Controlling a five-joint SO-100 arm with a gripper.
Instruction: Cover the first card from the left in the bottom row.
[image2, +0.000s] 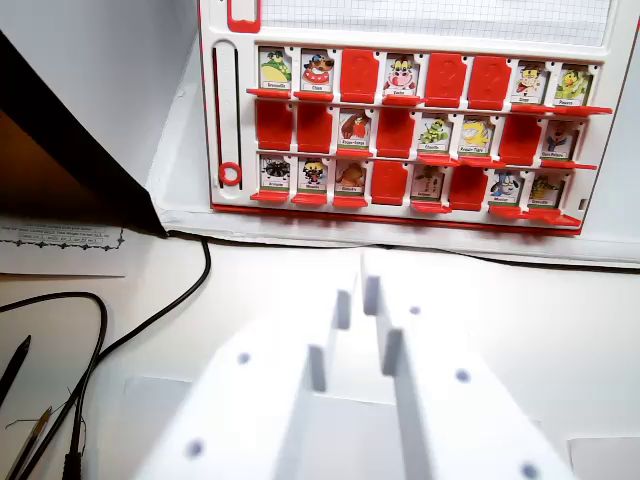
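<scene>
Target card: bottom-row first card from the left (275, 172), a small picture card with a dark spider-like figure, stands uncovered at the left end of the lowest row, just right of the red ring slider (230, 174).
Board: red and white plastic game board (405, 222) with three rows of cards; some show pictures, some show only red backs.
Gripper: white 3D-printed gripper (360, 285) is low in the wrist view, well apart from the board, holding nothing.
Fingers: nearly pressed together, only a thin gap between them.
Table: white surface (520, 310) with black cable (150, 320) on the wrist view's left.
Paper: printed sheet (60, 245) lies at far left.
</scene>
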